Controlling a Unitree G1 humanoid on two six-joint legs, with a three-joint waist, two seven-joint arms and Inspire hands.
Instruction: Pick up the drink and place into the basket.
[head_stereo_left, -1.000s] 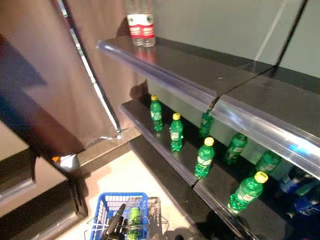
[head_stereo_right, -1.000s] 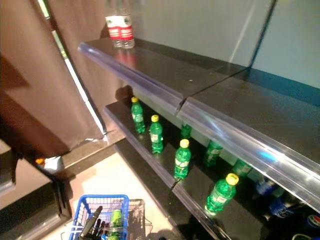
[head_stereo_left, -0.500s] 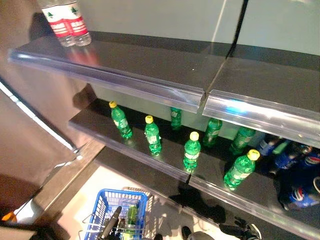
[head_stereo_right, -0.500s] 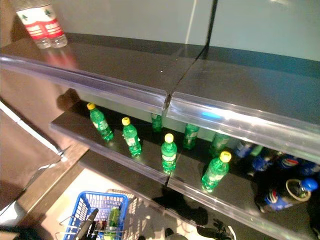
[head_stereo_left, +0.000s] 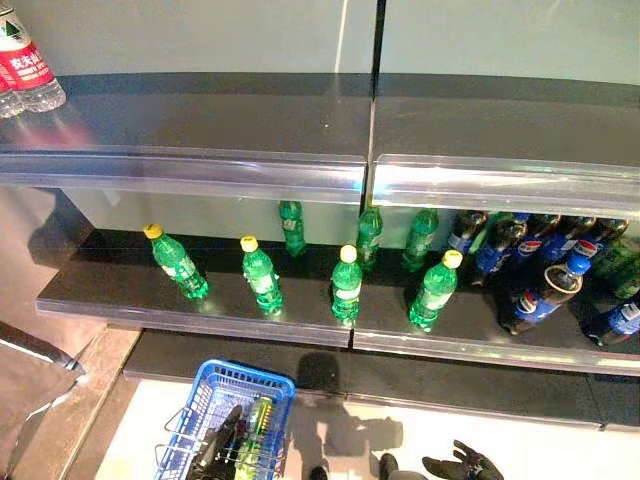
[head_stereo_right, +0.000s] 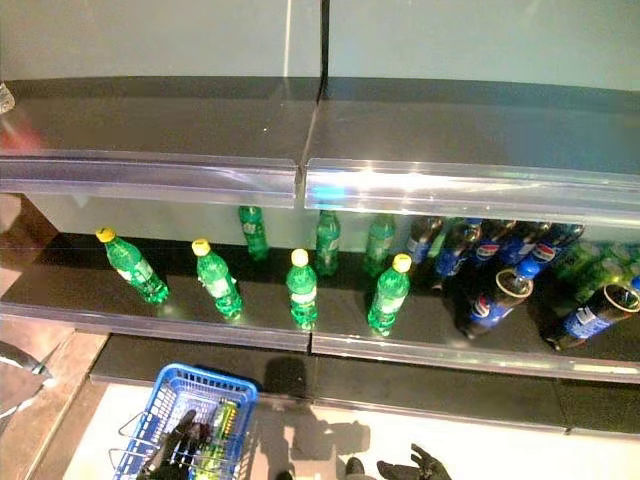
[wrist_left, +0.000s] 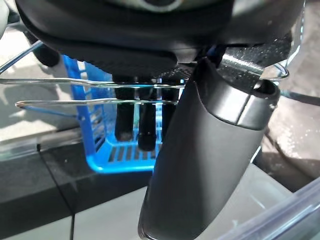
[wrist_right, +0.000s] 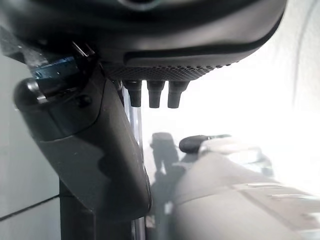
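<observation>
**Change.** The whole view has swung to the right over the last second. This is camera movement: the shelving now faces the head squarely, and the bottles hold their places on the shelves.

**Task state.** The blue basket (head_stereo_left: 205, 400) sits at the lower left. One green drink (head_stereo_left: 254, 432) already lies inside it. The left hand (head_stereo_left: 222, 445) hangs at the basket, and in the left wrist view its fingers (wrist_left: 124, 117) are hooked round the wire handles (wrist_left: 65, 82), carrying it. Judgement: one placement is done, and the turn toward the shelf suggests a further pick.

**Surface, left to right.**
- The upper shelf (head_stereo_left: 200, 120) carries clear water bottles (head_stereo_left: 25, 65) at its far left and is otherwise bare.
- The middle shelf (head_stereo_left: 200, 322) carries the green bottles (head_stereo_left: 346, 285), upright in front and rear rows.
- The dark cola bottles (head_stereo_left: 535, 295) fill its right end, some leaning.

**Room.** The pale floor (head_stereo_left: 340, 430) lies below. The right hand (head_stereo_left: 458, 465) hangs low at the right, fingers loose and spread, holding nothing.
</observation>
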